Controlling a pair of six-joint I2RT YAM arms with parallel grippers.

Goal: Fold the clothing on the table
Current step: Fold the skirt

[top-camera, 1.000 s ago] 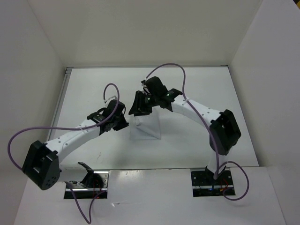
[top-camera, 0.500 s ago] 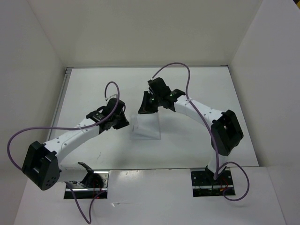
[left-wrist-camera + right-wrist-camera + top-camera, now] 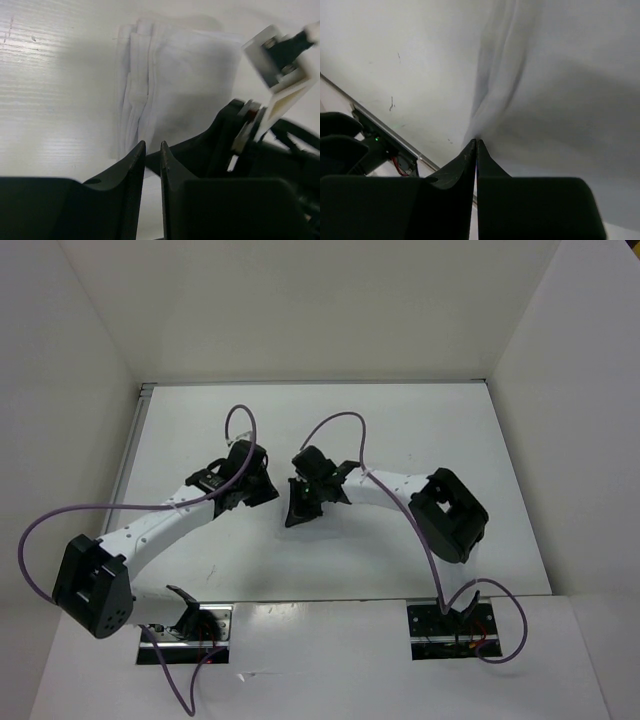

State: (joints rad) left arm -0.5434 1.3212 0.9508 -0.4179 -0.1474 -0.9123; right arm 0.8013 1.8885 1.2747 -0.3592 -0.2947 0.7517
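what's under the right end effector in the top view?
Clothing, folded on the table; the wrist views show it, with fabric gathered into the shut right end effector. From above the arm hides nearly all of it.

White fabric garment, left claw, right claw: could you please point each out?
White fabric garment [image 3: 185,85], left wrist view, flat middle panel.
Black left claw [image 3: 152,146], left wrist view, between its fingertips.
Black right claw [image 3: 476,142], right wrist view, between its fingertips.
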